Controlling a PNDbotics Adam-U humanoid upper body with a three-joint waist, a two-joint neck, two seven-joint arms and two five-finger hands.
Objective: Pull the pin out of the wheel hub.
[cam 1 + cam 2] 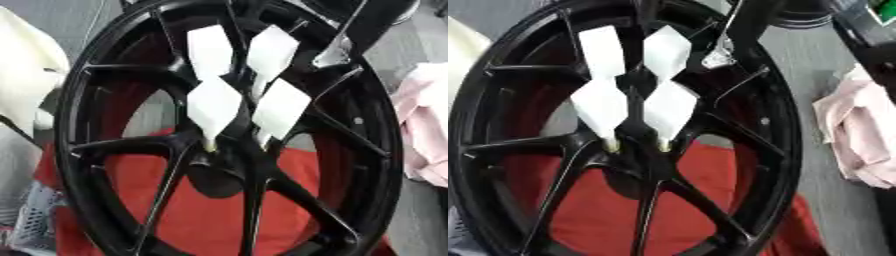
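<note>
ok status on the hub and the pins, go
Right hand in view. Four white diamond-topped pins seated in black spoked wheel hub. Right hand's silver tip near upper rim, not blocking.

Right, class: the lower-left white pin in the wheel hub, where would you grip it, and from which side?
Probably pinch the lower-left pin by its broad white head, across the flat faces, coming from the open front. Its narrow tip sits in the wheel hub, with spokes crowding it there.

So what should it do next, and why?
Probably move the right hand left onto the nearest pin: four white pins stand in the hub, and the hand is beside them, seemingly on none.
</note>
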